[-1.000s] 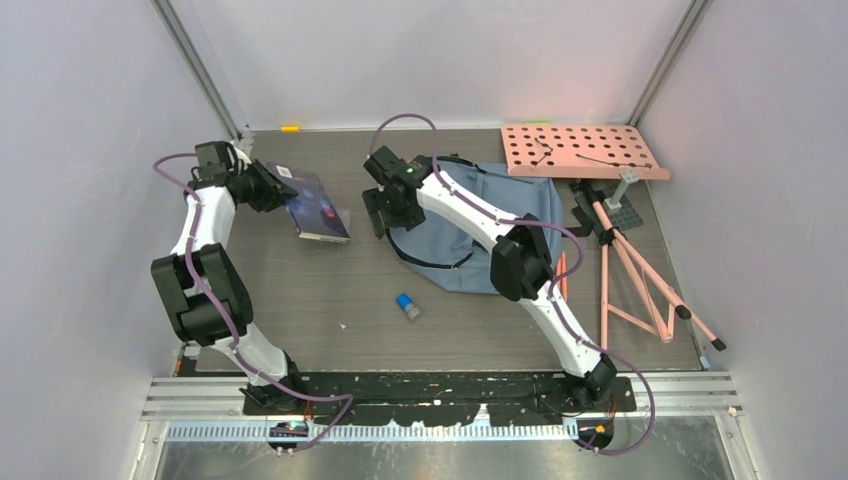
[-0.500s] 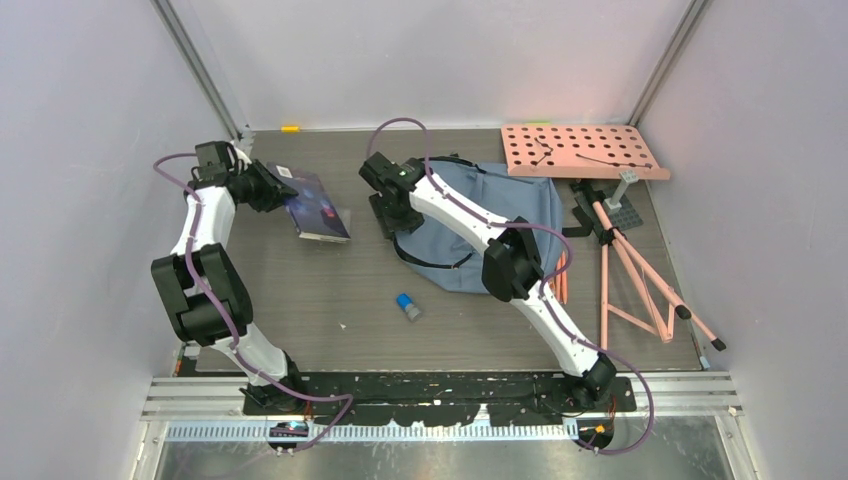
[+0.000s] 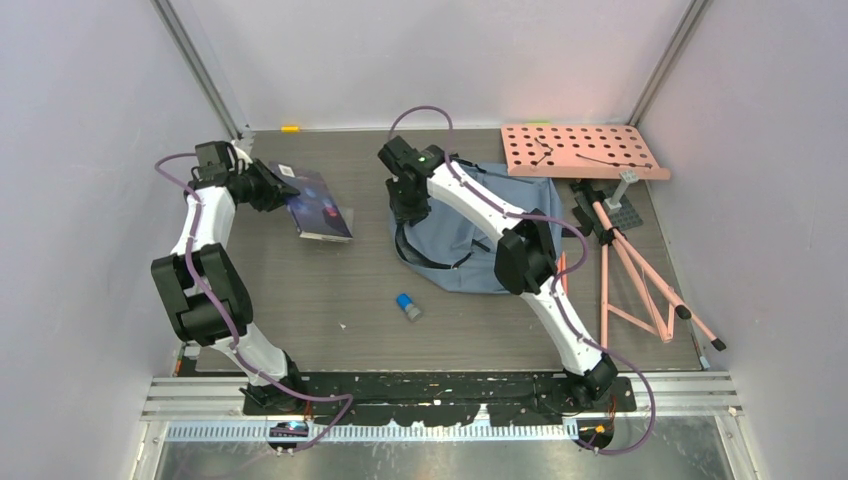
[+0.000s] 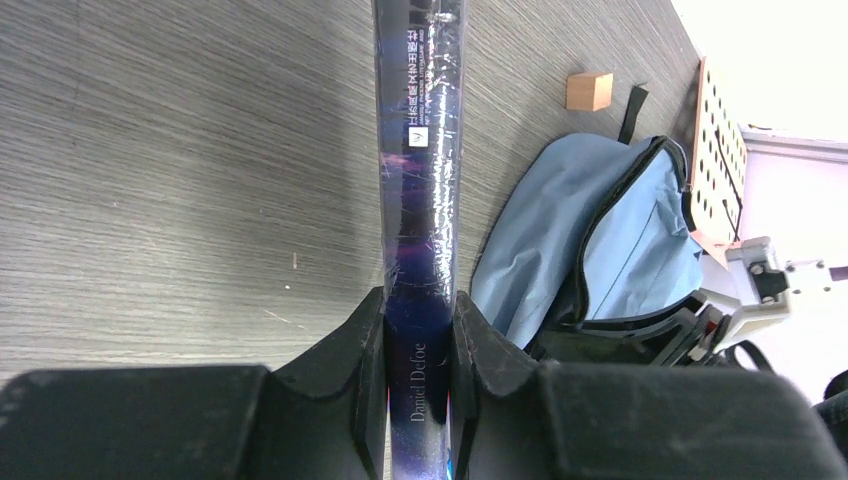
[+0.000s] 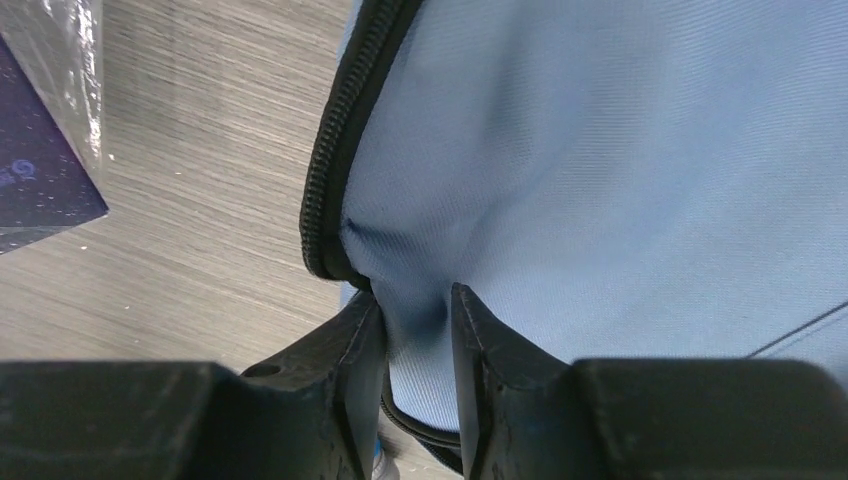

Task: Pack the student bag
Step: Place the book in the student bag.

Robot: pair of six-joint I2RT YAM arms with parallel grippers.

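Note:
The student bag (image 3: 535,195) lies grey-blue at the table's centre back, and its open zipper mouth (image 4: 590,250) faces left. My right gripper (image 3: 408,212) is at the bag's left edge. In the right wrist view its jaws (image 5: 415,310) pinch a puckered fold of the bag's fabric (image 5: 620,150) just beside the black zipper (image 5: 335,160). My left gripper (image 3: 280,192) is shut on the spine of a dark blue book (image 3: 322,208), which reaches out from the fingers toward the bag. The book (image 4: 420,150) fills the gap at the left gripper (image 4: 418,320).
A pink pegboard (image 3: 583,150) and a folded pink stand (image 3: 640,270) lie at the right. A small blue-capped item (image 3: 408,307) sits in front of the bag, with orange pencils (image 3: 560,275) by its right edge. A wooden block (image 4: 588,90) rests behind the bag.
My right gripper has shifted right onto the bag's left edge and narrowed its jaws on the fabric. The left arm and the book have not moved.

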